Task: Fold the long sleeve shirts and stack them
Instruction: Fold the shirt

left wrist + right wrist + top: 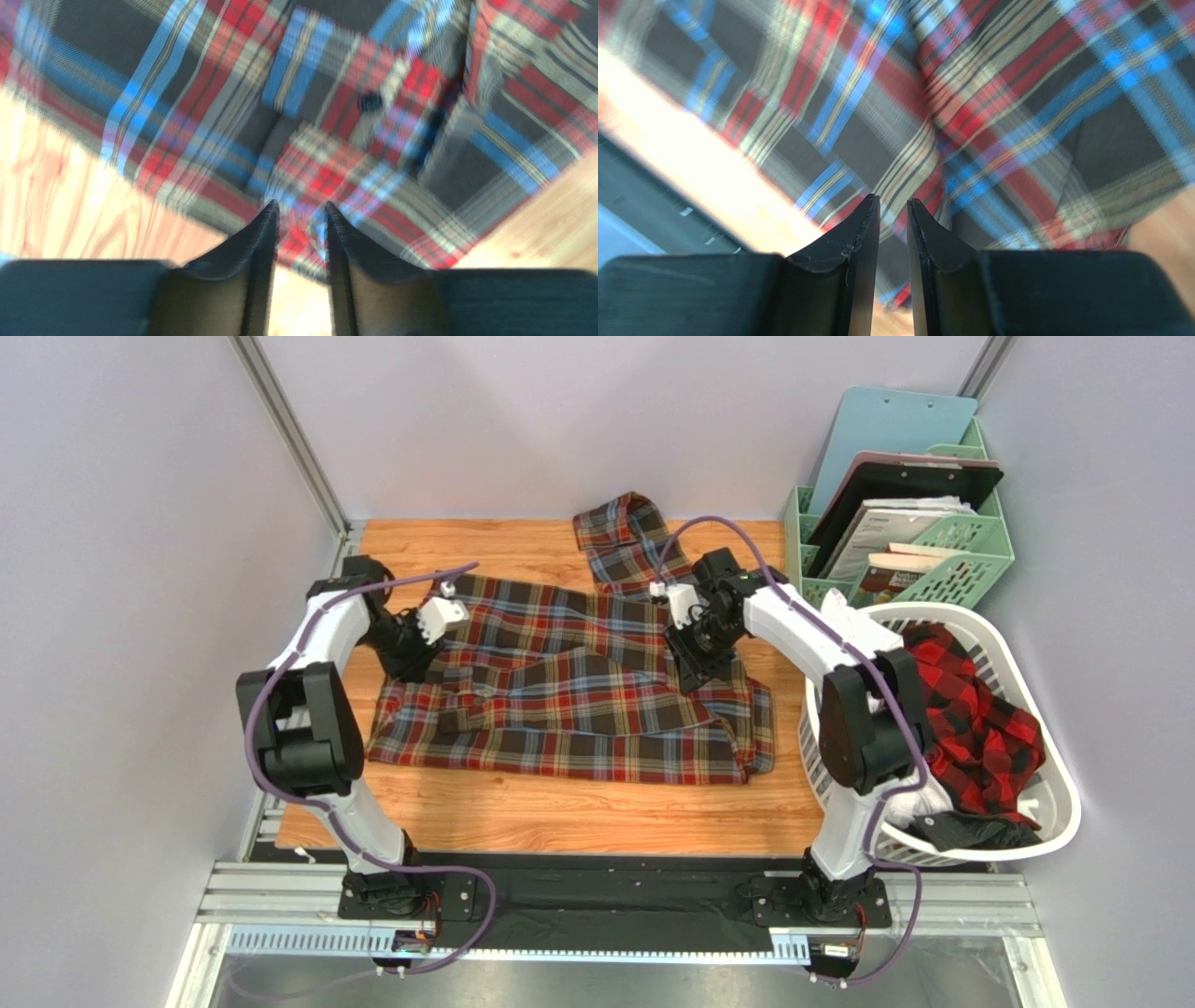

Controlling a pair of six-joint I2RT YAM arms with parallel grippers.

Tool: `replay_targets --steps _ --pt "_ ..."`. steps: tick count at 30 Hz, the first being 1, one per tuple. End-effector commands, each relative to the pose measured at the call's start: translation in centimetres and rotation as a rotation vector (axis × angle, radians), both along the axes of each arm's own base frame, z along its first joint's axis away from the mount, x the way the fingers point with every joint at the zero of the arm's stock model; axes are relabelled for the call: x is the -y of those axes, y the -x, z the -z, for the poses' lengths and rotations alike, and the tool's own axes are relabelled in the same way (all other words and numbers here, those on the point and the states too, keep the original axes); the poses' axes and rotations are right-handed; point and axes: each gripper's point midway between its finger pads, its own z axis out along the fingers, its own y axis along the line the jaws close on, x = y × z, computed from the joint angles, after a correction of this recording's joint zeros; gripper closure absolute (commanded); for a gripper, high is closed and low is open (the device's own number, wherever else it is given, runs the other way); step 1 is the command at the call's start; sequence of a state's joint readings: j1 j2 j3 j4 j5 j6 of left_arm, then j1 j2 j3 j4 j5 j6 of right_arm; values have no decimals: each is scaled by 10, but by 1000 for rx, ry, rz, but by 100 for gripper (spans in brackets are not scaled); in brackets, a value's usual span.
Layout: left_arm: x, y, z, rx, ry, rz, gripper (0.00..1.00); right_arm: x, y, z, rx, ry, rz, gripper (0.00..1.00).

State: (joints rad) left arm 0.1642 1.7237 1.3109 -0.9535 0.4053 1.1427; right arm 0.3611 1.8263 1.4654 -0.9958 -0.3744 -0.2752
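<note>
**Clerk:** First item?

**Inspector:** Tartan shirt (561, 693). The ground is dark brown-olive, crossed by red, blue and pale lines. It lies spread flat across the middle of the bench (561, 819), with the body running left to right. The near hem is roughly straight, and the right end is doubled into soft folds. One sleeve (624, 532) reaches toward the far edge. The left wrist view, though blurred, shows a dark button (370, 103) on a patch whose check runs askew to the cloth around it.

**Clerk:** And the arms?

**Inspector:** The left gripper (418, 651) is over the middle of the shirt's left edge. The right gripper (697, 655) is over its far right part, beside the root of the sleeve. On each, the fingers (261, 238) stand nearly together with a narrow slit between the tips, and cloth shows beyond them. I cannot tell whether either one nips the cloth.

**Clerk:** The second shirt?

**Inspector:** Red-and-black shirt (982, 714), heaped in the white laundry basket (1069, 805) at the right of the bench.

**Clerk:** Anything further out?

**Inspector:** A green rack (982, 567) holding clipboards and papers stands at the far right, just beyond the basket.
</note>
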Motion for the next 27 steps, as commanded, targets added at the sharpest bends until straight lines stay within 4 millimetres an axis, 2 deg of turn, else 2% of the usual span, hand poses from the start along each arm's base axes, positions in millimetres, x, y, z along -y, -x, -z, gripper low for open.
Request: replay_targets --steps 1,2,4,5,7,8,9,10,12,13,15,16,19,21,22,23,24,25,26,27 --pt "-1 -9 34 -93 -51 -87 69 1 -33 31 69 130 6 76" --pt "-4 -2 47 -138 -73 -92 71 2 -33 38 57 144 4 76" --pt "-8 8 57 -173 -95 -90 75 5 -28 54 19 173 -1 76" --pt "-9 20 64 -202 -110 -87 77 7 -27 58 15 183 -14 76" --pt "-15 37 73 -237 -152 -91 83 14 -19 71 -10 226 -30 76" --pt "-17 42 71 -235 -171 -88 84 17 -15 75 -17 239 -40 77" --pt "-19 48 73 -242 -184 -84 84 22 -7 81 -39 255 -45 77" --pt "-22 62 78 -270 -208 -80 84 22 -1 83 -45 259 -58 77" --pt "-25 75 77 -275 -230 -63 85 23 11 84 -62 265 -77 77" --pt "-25 89 82 -302 -237 -56 85 25 26 89 -92 276 -98 77" --pt "-24 100 79 -295 -243 -45 85 23 40 84 -95 264 -120 77" --pt "-22 112 81 -318 -237 -39 85 23 55 84 -119 271 -146 77" --pt "-16 119 69 -309 -204 -35 84 15 76 65 -140 218 -192 76" --pt "-13 109 52 -260 -171 -49 76 4 70 38 -98 147 -197 75" --pt "-8 91 31 -201 -108 -65 72 5 63 26 -82 122 -174 73" --pt "-6 80 18 -169 -66 -87 64 -2 44 4 -19 72 -156 72" --pt "-3 69 4 -139 -25 -99 61 -8 31 -13 15 14 -134 71" --pt "2 45 -23 -76 52 -112 57 -2 12 -25 45 -18 -75 69" --pt "4 32 -37 -43 89 -137 53 0 -4 -35 78 -40 -39 68" --pt "6 21 -49 -11 124 -149 52 -4 -35 -62 173 -79 -6 67"
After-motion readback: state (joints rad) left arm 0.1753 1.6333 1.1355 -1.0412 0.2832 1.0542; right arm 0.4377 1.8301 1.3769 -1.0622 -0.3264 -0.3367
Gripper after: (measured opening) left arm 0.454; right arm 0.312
